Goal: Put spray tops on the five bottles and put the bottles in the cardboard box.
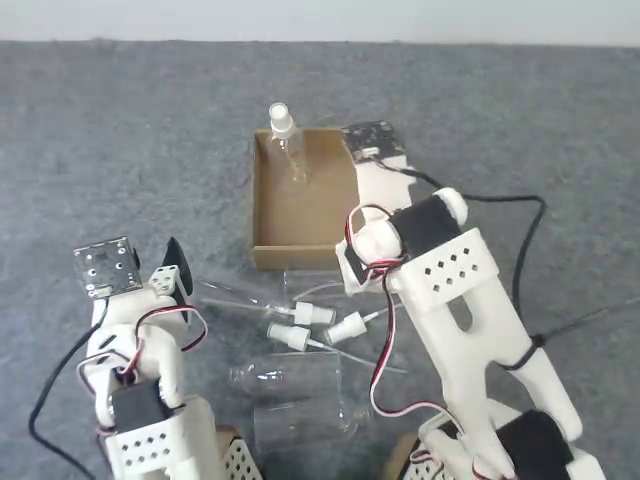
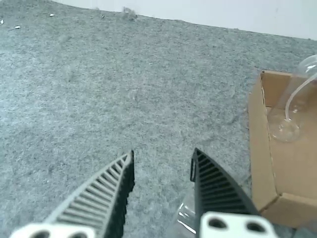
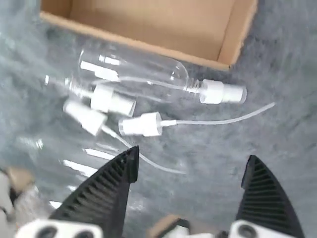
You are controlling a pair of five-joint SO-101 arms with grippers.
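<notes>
one bottle with its spray top on stands upright inside the cardboard box, in the far corner on the left arm's side. a second bottle, also topped, lies on its side just outside the box's near wall. a third topped bottle and two loose spray tops with thin tubes lie beside it, a little farther from the box. more clear bottles lie farther still, between the arms. the right gripper hangs just past the loose tops from the box, jaws wide apart and empty. the left gripper, off to the side of the box, is also spread and empty over the grey carpet.
</notes>
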